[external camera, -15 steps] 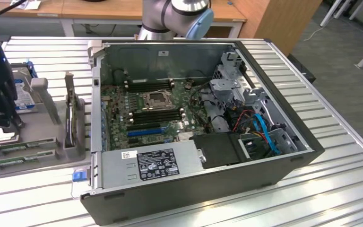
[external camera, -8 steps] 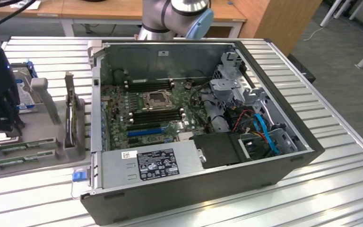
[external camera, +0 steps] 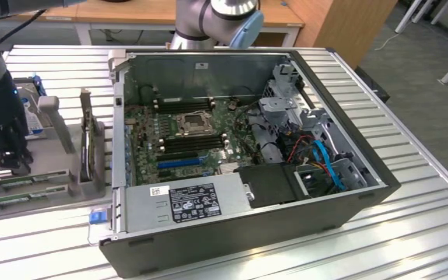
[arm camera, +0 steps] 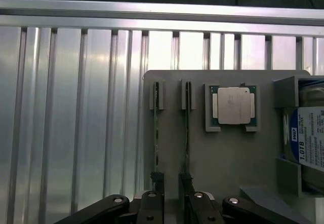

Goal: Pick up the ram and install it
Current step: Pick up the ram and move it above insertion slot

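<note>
Exterior view's left: pincer (external camera: 4,160) hung low over the grey fixture (external camera: 53,175) on the table (external camera: 410,192). Fingers (arm camera: 151,203) stood a little apart, nothing clamped. Ram (arm camera: 187,127) stood on edge in a fixture slot, a second stick (arm camera: 157,127) parallel beside it. Both long axes ran straight under the pincer, which hung over about the middle of their length. Further right: open computer case (external camera: 247,146).

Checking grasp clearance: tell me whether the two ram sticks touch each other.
Apart. The wrist view shows the ram stick beside the processor and the farther ram stick standing parallel, with bare tray between them. The processor sits alongside.
</note>
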